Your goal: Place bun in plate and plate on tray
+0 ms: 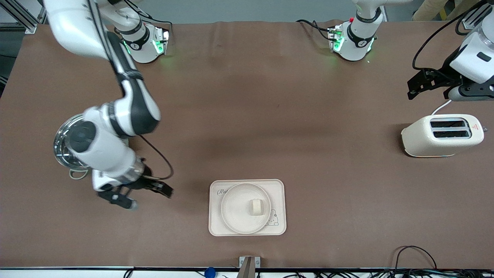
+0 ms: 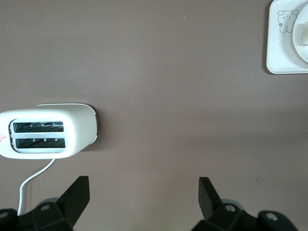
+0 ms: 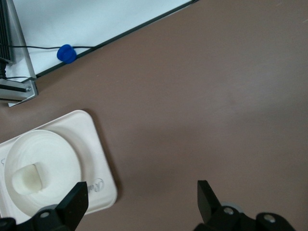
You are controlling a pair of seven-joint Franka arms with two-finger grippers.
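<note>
The bun (image 1: 255,207) is seen lying in the plate (image 1: 236,217), which is set on the tray (image 1: 278,228); both placements are judged done. Taken from the right arm's end of the tabletop (image 1: 270,96): the right hand (image 1: 141,196) hangs released and empty beside the tray, and the left hand (image 1: 426,87) waits released above the toaster (image 1: 442,135). Only withdrawal is judged to be called for.

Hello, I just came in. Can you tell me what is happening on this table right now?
The bun lies in the plate, and the plate sits on the tray, so nothing is being carried. The right gripper is open and empty over bare table beside the tray, toward the right arm's end. The left gripper waits, open, above the table near the toaster.
</note>
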